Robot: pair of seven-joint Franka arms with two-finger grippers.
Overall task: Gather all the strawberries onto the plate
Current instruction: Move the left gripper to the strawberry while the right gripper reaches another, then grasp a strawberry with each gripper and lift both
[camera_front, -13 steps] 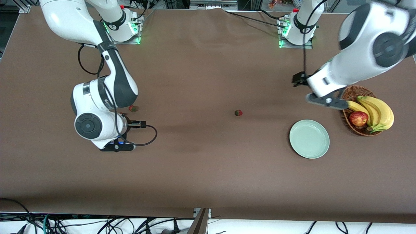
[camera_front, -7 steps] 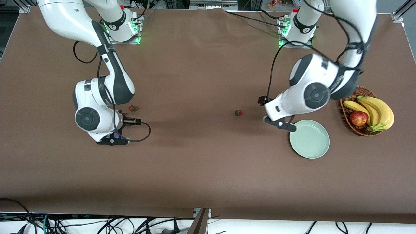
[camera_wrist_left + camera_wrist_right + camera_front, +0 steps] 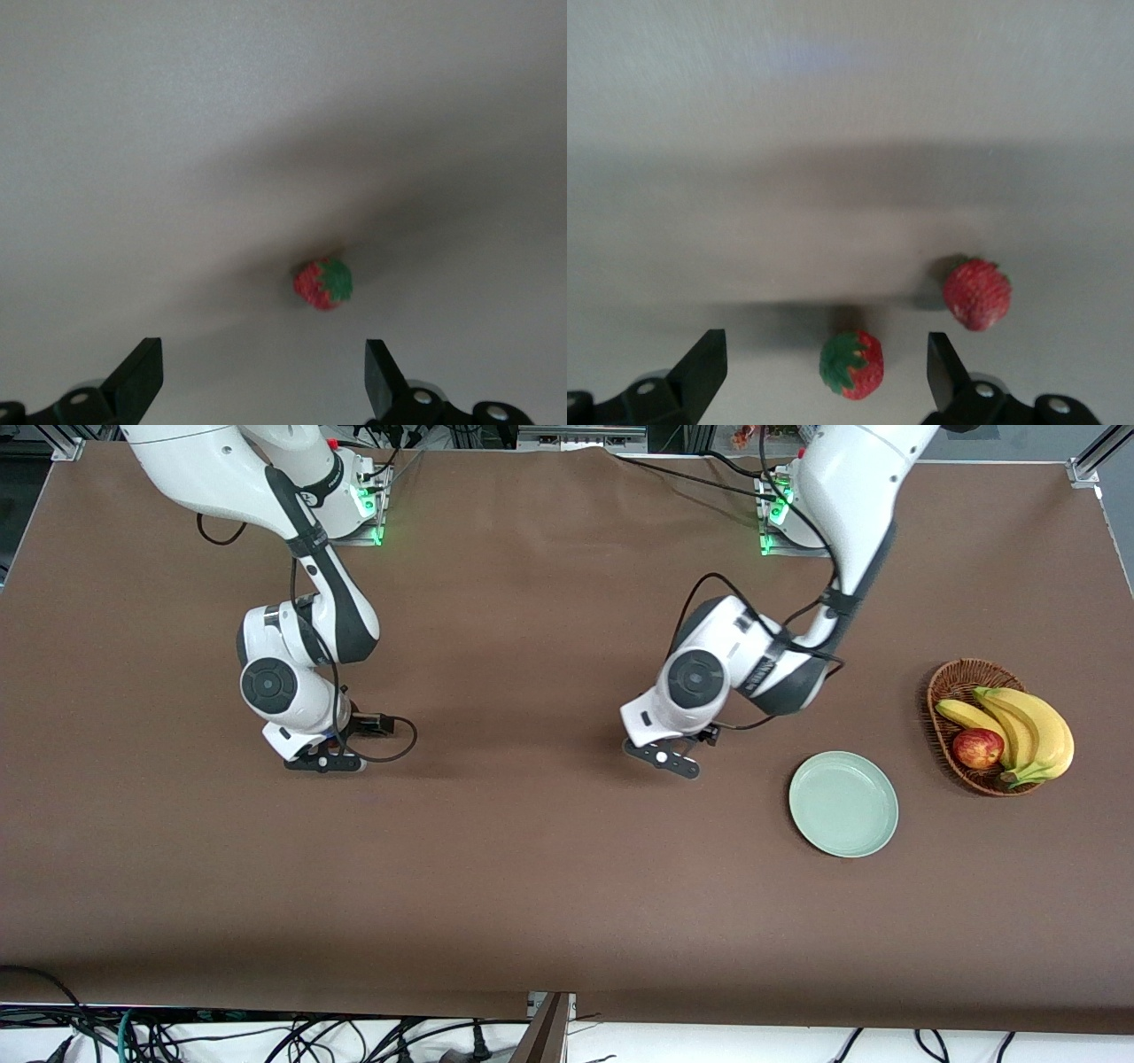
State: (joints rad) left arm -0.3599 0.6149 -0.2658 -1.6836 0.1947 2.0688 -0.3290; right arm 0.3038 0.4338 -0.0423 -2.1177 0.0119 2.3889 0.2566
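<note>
- Front view puts the plate [image 3: 843, 803] nearest my camera, toward the left arm's end of the table, bare.
- Just farther from my camera, I see a wicker basket [image 3: 952, 680] holding bananas [image 3: 1028, 731] and an apple [image 3: 977, 747].
- My left gripper [image 3: 263, 376] hangs low over mid-table, fingers spread wide, one strawberry [image 3: 323, 283] lying just ahead between them.
- My right gripper [image 3: 826, 365] sits low toward its own end, fingers parted; a second strawberry [image 3: 852, 364] lies between them, and a third strawberry [image 3: 976, 294] seems just outside one finger.
</note>
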